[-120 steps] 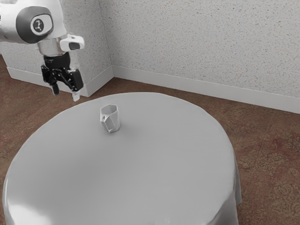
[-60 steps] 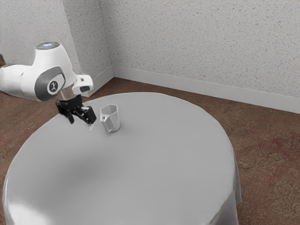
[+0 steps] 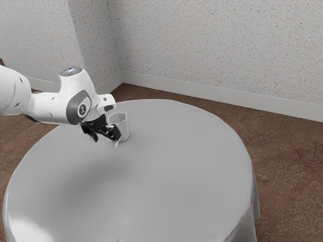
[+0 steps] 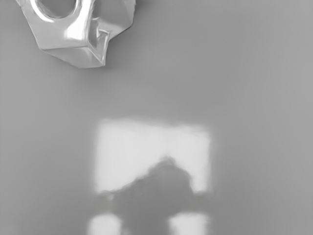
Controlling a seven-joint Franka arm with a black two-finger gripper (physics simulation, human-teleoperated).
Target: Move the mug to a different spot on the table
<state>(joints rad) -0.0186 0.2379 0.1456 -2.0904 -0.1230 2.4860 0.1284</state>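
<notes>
Exterior view: gripper (image 3: pixel 105 138) low over the table, just beside the mug on the exterior view's left. Black fingers stand apart, nothing between them; jaws open. The finger nearer the mug overlaps its lower edge from this angle; cannot tell whether it touches. White arm (image 3: pixel 50 103) reaches in from the exterior view's left, hand tilted down toward the cloth.

Mug (image 3: pixel 120 125): upright, mouth up, on the far part of the tabletop toward the exterior view's left, well in from the rim. Pale grey-white, glossy, body cut in flat angular facets instead of a smooth curve. Small against the table.

Wrist view: mug (image 4: pixel 83 39) off to one side of the hand, not under it. Facets catch hard highlights; a round opening shows at its upper part. Whether that is the mouth or the handle I cannot tell.

Table (image 3: pixel 176 176): round, under a plain light grey cloth that drapes over the edge in soft folds. In the wrist view the cloth (image 4: pixel 244 73) is smooth and even, with a bright rectangular light patch (image 4: pixel 151 142) and the hand's dark shadow (image 4: pixel 156 191) across the patch's lower part.

Room: speckled off-white walls (image 3: pixel 227 40) meeting at a corner behind the arm, white baseboard (image 3: pixel 227 96) along their foot, brown mottled carpet (image 3: pixel 287 151) around the table.
</notes>
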